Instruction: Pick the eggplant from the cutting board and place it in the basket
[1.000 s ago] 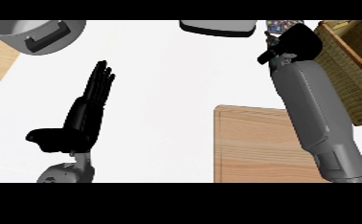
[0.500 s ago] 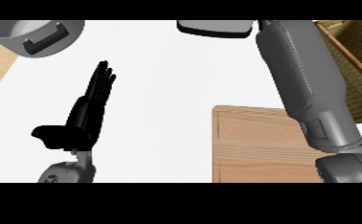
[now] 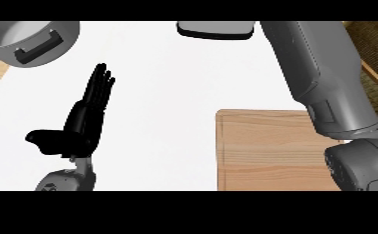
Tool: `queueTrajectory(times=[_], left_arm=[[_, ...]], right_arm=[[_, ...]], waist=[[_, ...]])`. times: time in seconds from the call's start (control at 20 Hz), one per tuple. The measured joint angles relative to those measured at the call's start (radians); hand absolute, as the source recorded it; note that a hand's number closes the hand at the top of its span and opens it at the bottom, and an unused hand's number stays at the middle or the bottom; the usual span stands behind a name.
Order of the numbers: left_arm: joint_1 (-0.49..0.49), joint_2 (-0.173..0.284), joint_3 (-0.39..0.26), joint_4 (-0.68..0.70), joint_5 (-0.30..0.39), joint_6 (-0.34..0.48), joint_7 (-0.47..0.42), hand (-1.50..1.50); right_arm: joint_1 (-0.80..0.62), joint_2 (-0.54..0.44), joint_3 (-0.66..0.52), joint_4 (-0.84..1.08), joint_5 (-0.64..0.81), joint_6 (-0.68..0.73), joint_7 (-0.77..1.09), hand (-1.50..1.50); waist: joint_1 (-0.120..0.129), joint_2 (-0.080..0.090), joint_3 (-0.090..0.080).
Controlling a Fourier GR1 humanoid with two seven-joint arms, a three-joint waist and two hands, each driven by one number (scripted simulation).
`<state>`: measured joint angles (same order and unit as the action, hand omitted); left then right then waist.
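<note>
Left robot hand [image 3: 87, 115]: resting over the white worktop [image 3: 170, 88] at the view's left, fingers straight and held together, thumb out, holding nothing. Right robot hand: lying out of view beyond the top edge; only its grey forearm [image 3: 317, 78] is showing, stretching toward the basket [image 3: 365, 38] at the upper right. Cutting board [image 3: 269, 150]: lying bare where visible. Eggplant: not showing anywhere. Placement is probably under way or finishing; confirmation is lacking.
</note>
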<state>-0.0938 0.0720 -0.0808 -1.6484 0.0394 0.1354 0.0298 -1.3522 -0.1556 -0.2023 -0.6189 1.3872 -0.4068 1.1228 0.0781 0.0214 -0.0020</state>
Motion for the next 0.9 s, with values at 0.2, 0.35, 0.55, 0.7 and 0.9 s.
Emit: queueTrajectory(times=[0.2,0.35,0.55,0.7,0.9], left_arm=[[0.009,0.01,0.015,-0.004,0.005,-0.001,0.003,0.0],[0.021,0.01,0.021,-0.011,0.009,-0.001,0.0,0.0],[0.038,0.01,0.021,-0.029,0.008,0.002,0.008,0.0],[0.053,0.015,0.031,-0.039,0.015,-0.002,0.006,0.0],[0.077,0.014,0.035,-0.035,0.015,-0.005,-0.017,0.0]], right_arm=[[-0.042,-0.029,-0.026,0.079,0.063,0.016,0.033,1.5],[-0.049,-0.048,-0.041,0.128,0.1,0.026,0.045,1.5],[-0.042,-0.071,-0.067,0.16,0.126,0.023,0.044,1.5],[-0.031,-0.102,-0.093,0.164,0.13,0.009,0.027,1.5],[-0.005,-0.12,-0.115,0.157,0.141,-0.001,0.018,1.5]], waist=[[-0.015,-0.004,0.0],[-0.025,-0.007,0.0],[-0.037,-0.011,0.001],[-0.044,-0.012,0.001],[-0.055,-0.016,0.001]])
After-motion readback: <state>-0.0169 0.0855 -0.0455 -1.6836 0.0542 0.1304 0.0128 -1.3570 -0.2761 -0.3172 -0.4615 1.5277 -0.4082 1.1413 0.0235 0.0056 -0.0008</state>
